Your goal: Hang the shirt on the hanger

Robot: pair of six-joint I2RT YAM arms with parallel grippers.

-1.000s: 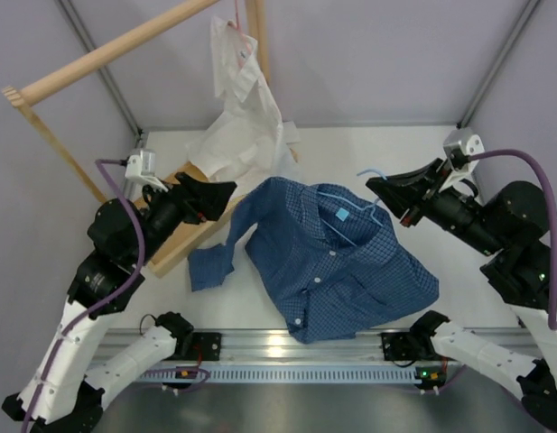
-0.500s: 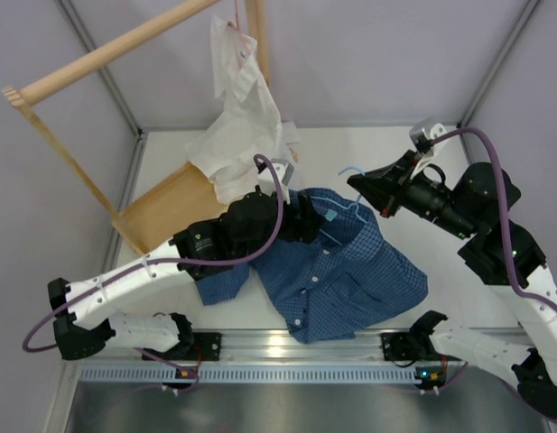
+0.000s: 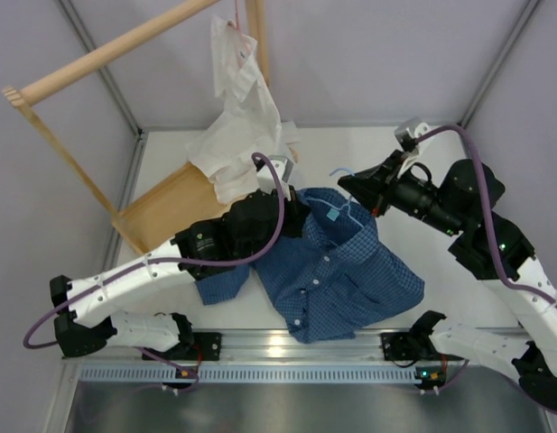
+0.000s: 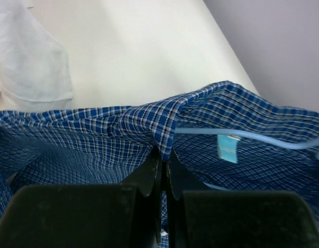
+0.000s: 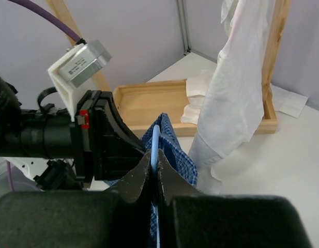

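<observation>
Shirt's upper part is held up above the worktop point(image 3: 350, 144), hanger point(image 4: 200, 132) wire inside its collar. Left fingers point(image 4: 148, 173) pinch collar-edge fabric; right fingers point(image 5: 136, 178) clamp the hanger. We'd lift fabric w/ left, slide hanger arm under shoulder w/ right, slowly, w/o snagging.

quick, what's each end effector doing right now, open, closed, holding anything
Left end effector: closed, pinching a fold of the shirt at its upper edge.
Right end effector: closed on the hanger.
</observation>
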